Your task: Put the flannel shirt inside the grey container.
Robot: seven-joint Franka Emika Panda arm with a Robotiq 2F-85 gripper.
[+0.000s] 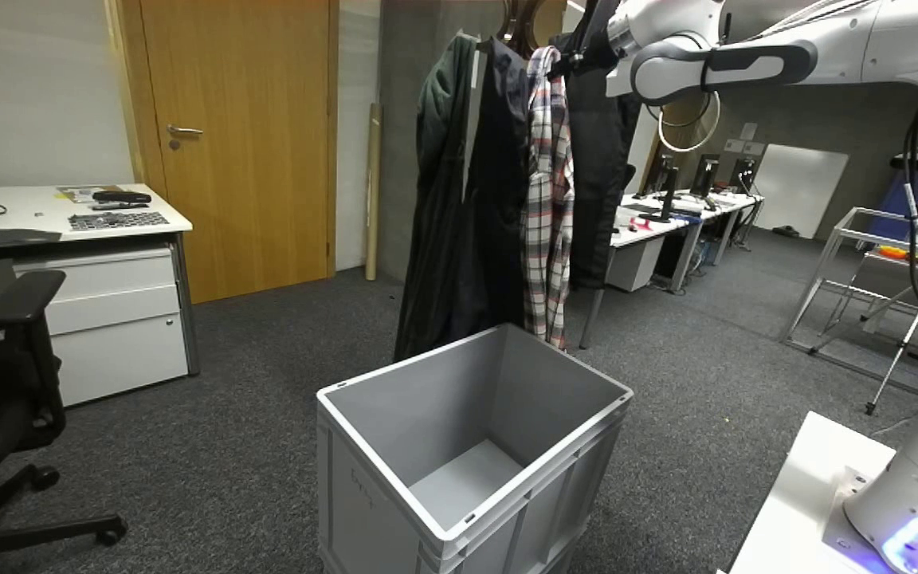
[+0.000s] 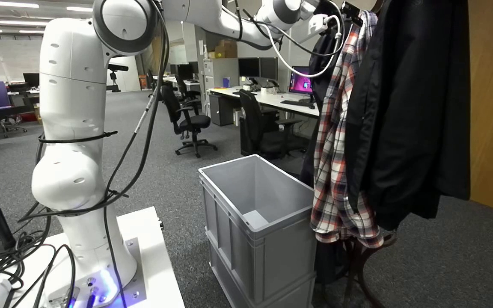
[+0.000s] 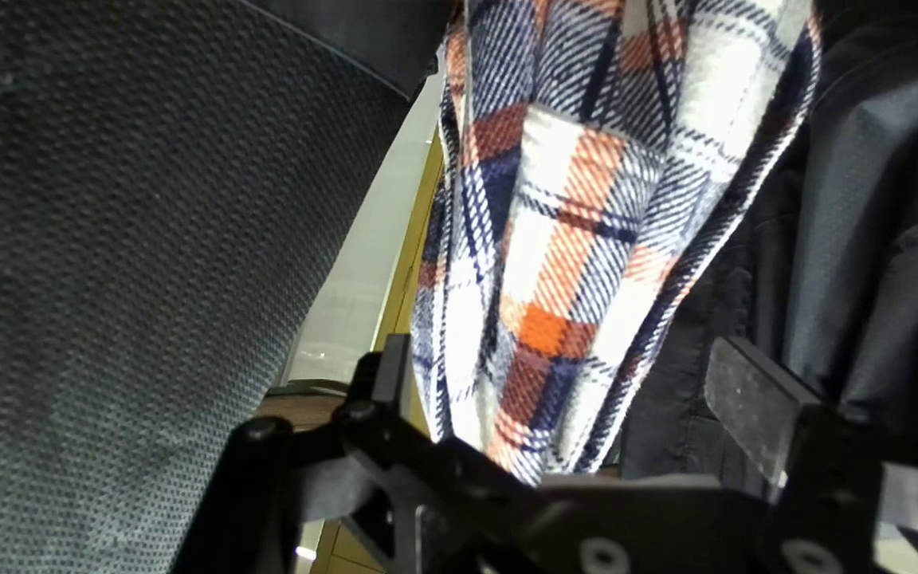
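Observation:
The flannel shirt [image 1: 547, 183] hangs on a coat stand between dark garments, checked red, white and dark. It also shows in an exterior view [image 2: 334, 167] and fills the middle of the wrist view [image 3: 570, 231]. The grey container [image 1: 375, 502] stands on the floor in front of the hanging clothes; it also shows in an exterior view [image 2: 289, 256]. Its visible floor is bare. My gripper [image 3: 574, 383] is open, with the upper part of the shirt between its spread fingers. In both exterior views the gripper [image 1: 564, 65] [image 2: 352, 16] is at the shirt's top, partly hidden by garments.
A black jacket [image 2: 413, 111] hangs close beside the shirt, and more dark garments [image 1: 475, 215] hang on its far side. The coat stand's foot [image 2: 364, 265] is behind the crate. A white drawer cabinet [image 1: 116, 319] and a black office chair [image 1: 13, 383] stand farther off.

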